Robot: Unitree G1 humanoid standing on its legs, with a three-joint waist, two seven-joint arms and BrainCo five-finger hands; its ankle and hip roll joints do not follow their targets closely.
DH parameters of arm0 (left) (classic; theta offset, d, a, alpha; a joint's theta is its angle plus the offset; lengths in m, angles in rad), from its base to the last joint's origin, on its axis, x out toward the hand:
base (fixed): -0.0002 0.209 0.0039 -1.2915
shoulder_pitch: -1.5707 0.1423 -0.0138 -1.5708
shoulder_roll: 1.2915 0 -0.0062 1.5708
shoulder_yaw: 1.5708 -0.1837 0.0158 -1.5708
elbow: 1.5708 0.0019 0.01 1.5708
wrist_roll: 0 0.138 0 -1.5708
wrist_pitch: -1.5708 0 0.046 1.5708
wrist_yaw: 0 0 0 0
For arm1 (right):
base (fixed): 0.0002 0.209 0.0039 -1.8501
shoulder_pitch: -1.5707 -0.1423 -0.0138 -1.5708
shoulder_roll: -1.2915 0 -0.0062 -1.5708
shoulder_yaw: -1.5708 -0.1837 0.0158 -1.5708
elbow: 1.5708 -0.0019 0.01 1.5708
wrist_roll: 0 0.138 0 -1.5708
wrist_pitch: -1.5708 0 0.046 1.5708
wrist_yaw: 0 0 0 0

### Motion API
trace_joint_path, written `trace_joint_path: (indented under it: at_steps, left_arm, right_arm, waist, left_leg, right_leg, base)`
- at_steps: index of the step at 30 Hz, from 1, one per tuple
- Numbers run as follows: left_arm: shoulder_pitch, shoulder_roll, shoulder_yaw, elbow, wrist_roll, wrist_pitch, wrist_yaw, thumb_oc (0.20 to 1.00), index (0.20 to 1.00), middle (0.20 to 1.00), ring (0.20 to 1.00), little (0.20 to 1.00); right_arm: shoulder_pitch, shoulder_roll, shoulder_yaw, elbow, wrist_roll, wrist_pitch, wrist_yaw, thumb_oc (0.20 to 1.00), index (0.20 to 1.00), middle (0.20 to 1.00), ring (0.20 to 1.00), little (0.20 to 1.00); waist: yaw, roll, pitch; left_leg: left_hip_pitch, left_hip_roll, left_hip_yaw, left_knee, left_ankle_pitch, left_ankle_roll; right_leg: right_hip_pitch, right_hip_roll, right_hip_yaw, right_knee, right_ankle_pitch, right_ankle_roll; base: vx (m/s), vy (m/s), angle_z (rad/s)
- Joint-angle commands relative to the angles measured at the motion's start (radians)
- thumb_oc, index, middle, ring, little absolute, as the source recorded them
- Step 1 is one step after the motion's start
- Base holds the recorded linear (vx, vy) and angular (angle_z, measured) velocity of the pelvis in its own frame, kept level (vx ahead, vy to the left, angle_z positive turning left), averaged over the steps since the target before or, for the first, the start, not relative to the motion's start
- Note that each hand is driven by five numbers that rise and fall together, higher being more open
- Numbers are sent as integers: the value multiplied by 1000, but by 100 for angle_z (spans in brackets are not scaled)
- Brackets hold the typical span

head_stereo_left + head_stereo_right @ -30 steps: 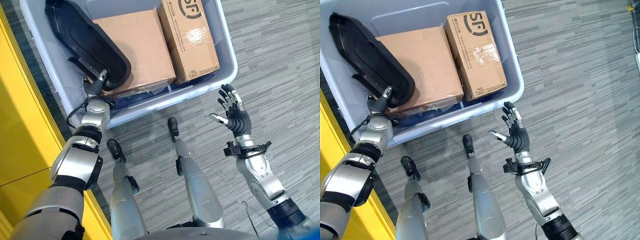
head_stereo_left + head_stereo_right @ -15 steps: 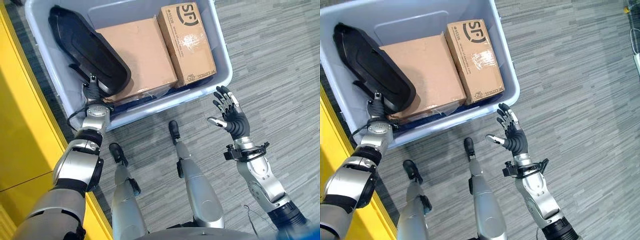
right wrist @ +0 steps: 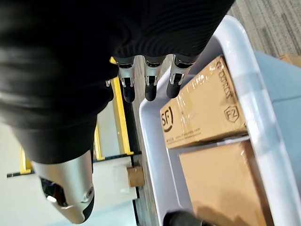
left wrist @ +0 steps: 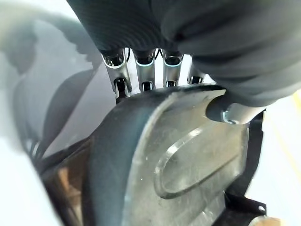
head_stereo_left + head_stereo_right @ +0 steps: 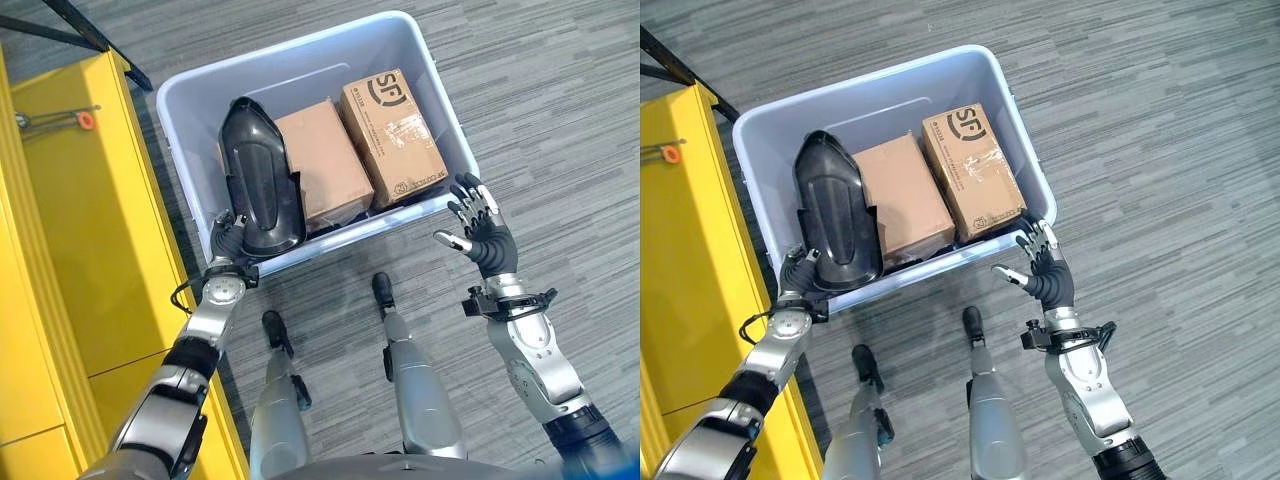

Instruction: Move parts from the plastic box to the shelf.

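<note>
black moulded part (image 5: 262, 190) now tipped upright in plastic box (image 5: 300, 72), left hand (image 5: 229, 238) clamped on its lower end (lift underway); right hand (image 5: 480, 228) spread, empty.

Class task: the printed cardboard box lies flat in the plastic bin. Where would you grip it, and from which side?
Grip the printed cardboard box across its long sides from above: its top is open, while the plain box touches one side and the plastic bin wall stands near the other. The right hand is probably nearer.
</note>
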Motion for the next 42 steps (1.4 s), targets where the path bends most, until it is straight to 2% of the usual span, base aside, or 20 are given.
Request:
trace_joint_path:
  at_steps: [1, 11, 17, 21, 26, 28, 29, 34, 35, 36, 39, 40, 41, 42]
  left_arm:
    - [-36, 61, 65, -24, 104, -70, 38, 200, 200, 200, 200, 200]
    - [96, 74, 165, -282, 125, -139, 16, 200, 200, 200, 200, 200]
    - [166, 65, 195, -394, 58, -188, -39, 200, 200, 200, 200, 200]
    - [247, 52, 206, -458, -17, -202, -109, 200, 200, 200, 200, 200]
    - [300, 38, 212, -486, -56, -200, -147, 200, 200, 200, 200, 200]
    - [348, 15, 221, -505, -126, -207, -182, 200, 200, 200, 200, 200]
    - [350, 15, 222, -506, -126, -207, -183, 200, 200, 200, 200, 200]
    - [414, -21, 226, -541, -257, -203, -241, 200, 200, 200, 200, 200]
    - [415, -21, 227, -543, -258, -203, -242, 200, 200, 200, 200, 200]
    - [450, -35, 230, -574, -305, -198, -268, 200, 200, 200, 200, 200]
    - [478, -52, 218, -587, -389, -193, -321, 200, 200, 200, 200, 200]
    - [496, -58, 201, -584, -429, -180, -355, 200, 200, 200, 200, 200]
    - [494, -62, 192, -577, -440, -179, -363, 200, 200, 200, 200, 200]
    - [488, -61, 185, -576, -445, -182, -369, 200, 200, 200, 200, 200]
  right_arm:
    - [-26, -22, -55, -10, 13, -29, 21, 1000, 1000, 1000, 1000, 1000]
    - [-15, -25, -85, 5, 27, -11, 47, 1000, 1000, 1000, 1000, 1000]
    - [5, -23, -100, 13, 36, 2, 64, 1000, 1000, 1000, 1000, 1000]
    - [29, -17, -114, 22, 52, 12, 79, 1000, 1000, 1000, 1000, 1000]
    - [35, -16, -119, 39, 47, 23, 87, 1000, 1000, 1000, 1000, 1000]
    - [21, -16, -111, 57, 53, 30, 93, 1000, 1000, 1000, 1000, 1000]
    - [22, -16, -110, 58, 53, 30, 93, 1000, 1000, 1000, 1000, 1000]
    - [-16, -28, -79, 73, 55, 44, 107, 1000, 1000, 1000, 1000, 1000]
    - [-16, -28, -79, 73, 55, 43, 108, 1000, 1000, 1000, 1000, 1000]
    - [-25, -37, -67, 77, 51, 45, 117, 1000, 1000, 1000, 1000, 1000]
    - [-35, -52, -54, 88, 42, 44, 130, 1000, 1000, 1000, 1000, 1000]
    - [-14, -68, -85, 85, 32, 39, 124, 1000, 1000, 1000, 1000, 1000]
    - [-7, -74, -95, 86, 21, 39, 120, 1000, 1000, 1000, 1000, 1000]
    - [-6, -80, -106, 102, 5, 38, 109, 1000, 1000, 1000, 1000, 1000]
  waist:
    - [9, -21, -34]
    - [30, 4, -106]
    - [43, 13, -146]
    - [57, 25, -176]
    - [67, 37, -193]
    - [87, 48, -208]
    - [86, 49, -208]
    - [124, 59, -219]
    - [123, 59, -220]
    - [145, 62, -217]
    - [176, 67, -209]
    - [195, 64, -195]
    - [197, 59, -187]
    - [204, 41, -171]
  left_leg:
    - [161, 64, -30, 12, -49, -67]
    - [207, 57, -29, 12, -67, -63]
    - [238, 56, -31, 12, -76, -59]
    - [278, 67, -41, 12, -78, -52]
    - [313, 77, -57, 12, -78, -44]
    - [336, 92, -84, 12, -58, -35]
    - [336, 92, -85, 12, -58, -36]
    - [350, 134, -140, 12, 9, -29]
    - [349, 135, -141, 12, 9, -30]
    - [339, 152, -166, 19, 54, -29]
    - [287, 179, -218, 16, 162, -52]
    - [198, 172, -233, 12, 257, -58]
    - [179, 157, -221, 12, 270, -54]
    - [190, 123, -210, 24, 238, -40]
  right_leg:
    - [20, -129, -33, 65, 30, 112]
    - [87, -140, -38, 36, 33, 117]
    - [131, -144, -44, 21, 29, 119]
    - [166, -142, -54, 67, -15, 111]
    - [188, -131, -56, 145, -75, 96]
    - [201, -106, -68, 224, -141, 82]
    - [201, -106, -68, 226, -143, 81]
    - [200, -57, -97, 327, -220, 47]
    - [200, -56, -98, 330, -221, 47]
    - [191, -32, -114, 367, -245, 28]
    - [187, -3, -160, 387, -270, 3]
    - [206, -4, -227, 363, -275, -21]
    - [220, -12, -247, 349, -269, -26]
    - [248, -30, -266, 316, -252, -29]
  base:
    - [33, 10, 2]
    - [43, 7, 5]
    - [42, -12, -1]
    - [57, -27, 6]
    - [33, -31, 11]
    - [16, -70, 10]
    - [12, -72, 23]
    - [-16, -107, 21]
    - [-72, -158, 28]
    - [-89, -177, 28]
    - [-136, -224, 39]
    - [-197, -243, 126]
    - [-210, -255, 181]
    - [-127, -160, 172]
